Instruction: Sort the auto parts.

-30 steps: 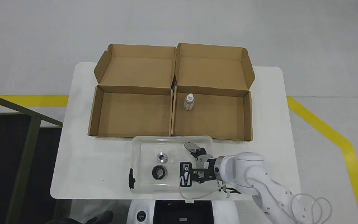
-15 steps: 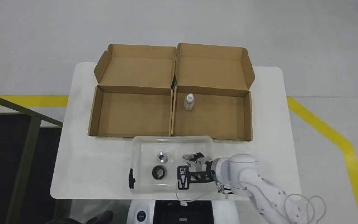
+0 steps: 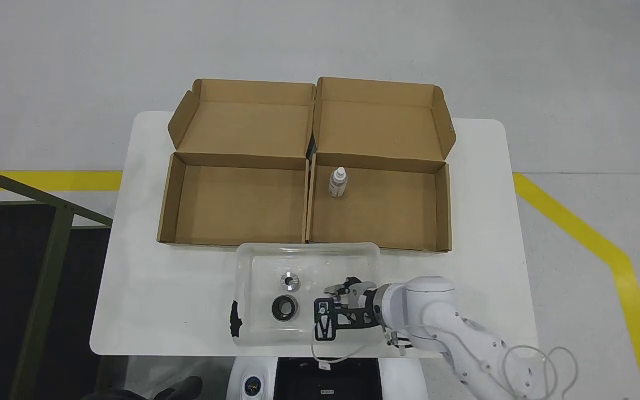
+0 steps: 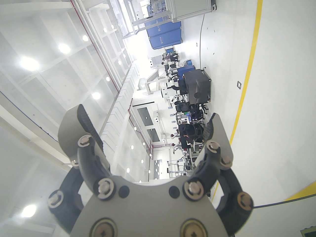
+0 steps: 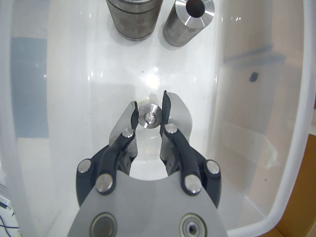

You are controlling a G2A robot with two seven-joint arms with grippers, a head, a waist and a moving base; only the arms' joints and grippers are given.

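Observation:
My right gripper (image 5: 149, 99) is down inside the clear plastic bin (image 5: 284, 149), shut on a small round metal part (image 5: 149, 118) that stands on the bin floor. Beyond its fingertips stand a dark ribbed bearing cylinder (image 5: 134, 8) and a smaller steel sleeve (image 5: 188, 17). In the top view the right gripper (image 3: 336, 302) is in the bin (image 3: 245, 262), to the right of the bearing (image 3: 285, 308) and the sleeve (image 3: 289, 279). My left gripper (image 4: 148, 114) is open and holds nothing, pointing out at the hall.
Two open cardboard boxes lie behind the bin: the left box (image 3: 235, 205) holds nothing, and the right box (image 3: 380, 210) holds a small white bottle (image 3: 339, 182). The white table (image 3: 150, 290) has bare room left of the bin.
The right gripper has moved lower in the bin and its fingers have come together from wide open onto the small round part. The cylinders and boxes have not moved.

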